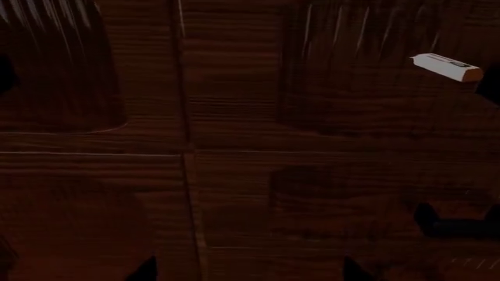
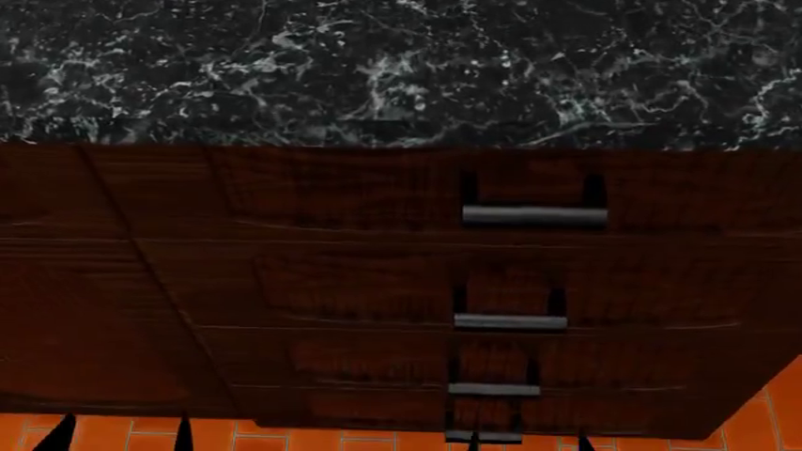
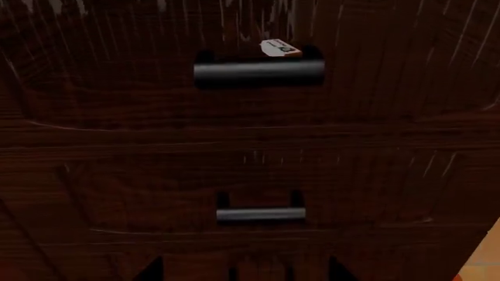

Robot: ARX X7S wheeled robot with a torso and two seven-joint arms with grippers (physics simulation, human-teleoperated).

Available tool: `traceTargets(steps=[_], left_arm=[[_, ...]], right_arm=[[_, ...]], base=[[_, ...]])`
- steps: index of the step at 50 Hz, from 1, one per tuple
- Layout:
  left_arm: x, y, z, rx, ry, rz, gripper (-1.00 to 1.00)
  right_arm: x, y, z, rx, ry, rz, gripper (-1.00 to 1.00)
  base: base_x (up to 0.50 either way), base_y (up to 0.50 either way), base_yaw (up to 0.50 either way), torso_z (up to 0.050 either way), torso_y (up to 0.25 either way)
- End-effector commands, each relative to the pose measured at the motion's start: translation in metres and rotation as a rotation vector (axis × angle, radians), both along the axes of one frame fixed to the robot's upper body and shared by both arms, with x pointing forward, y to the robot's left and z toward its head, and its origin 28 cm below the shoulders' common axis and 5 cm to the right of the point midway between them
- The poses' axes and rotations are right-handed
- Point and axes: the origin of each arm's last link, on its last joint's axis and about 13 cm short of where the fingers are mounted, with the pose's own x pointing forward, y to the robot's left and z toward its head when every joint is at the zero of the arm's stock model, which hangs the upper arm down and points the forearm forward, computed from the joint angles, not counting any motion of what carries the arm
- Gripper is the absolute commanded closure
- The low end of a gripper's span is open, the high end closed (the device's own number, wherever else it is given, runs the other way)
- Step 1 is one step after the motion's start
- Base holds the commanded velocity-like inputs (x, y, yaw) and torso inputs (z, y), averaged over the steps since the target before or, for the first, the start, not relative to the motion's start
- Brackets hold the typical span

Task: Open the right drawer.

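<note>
The right drawer is the top, widest dark reddish-brown front under the black marble counter. It sits flush, with a grey bar handle on two black posts. The right wrist view shows a long dark-grey bar handle on a panelled front, some way ahead of my right gripper. That gripper is open and empty, its fingertips wide apart, and shows low in the head view. My left gripper is open and empty, facing bare wood panels, at the head view's lower left.
Below the top drawer are shallower fronts with shorter bar handles; one shows in the right wrist view. A small white object with an orange end shows in both wrist views. Orange tiled floor lies below.
</note>
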Motion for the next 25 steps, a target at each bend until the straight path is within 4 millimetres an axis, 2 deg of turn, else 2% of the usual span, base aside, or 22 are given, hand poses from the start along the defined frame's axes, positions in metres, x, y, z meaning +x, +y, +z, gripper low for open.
traceTargets(steps=[1, 3, 25], left_arm=[[0.0003, 0.0001, -0.0007, 0.004, -0.002, 0.0, -1.0], [0.0002, 0.0001, -0.0009, 0.009, -0.001, 0.001, -1.0], [-0.0013, -0.0002, 0.0003, -0.016, -0.005, -0.006, -1.0]], right_arm=[[0.0001, -0.0003, -0.0001, 0.005, -0.003, -0.001, -1.0], [0.0004, -0.0001, -0.0003, 0.006, -0.005, 0.002, -1.0], [-0.0011, 0.0, 0.0029, 0.015, -0.027, 0.014, -1.0]], base=[[0.0, 0.0, 0.0, 0.0, -0.25], [0.0, 0.0, 0.0, 0.0, -0.25], [0.0, 0.0, 0.0, 0.0, 0.0]])
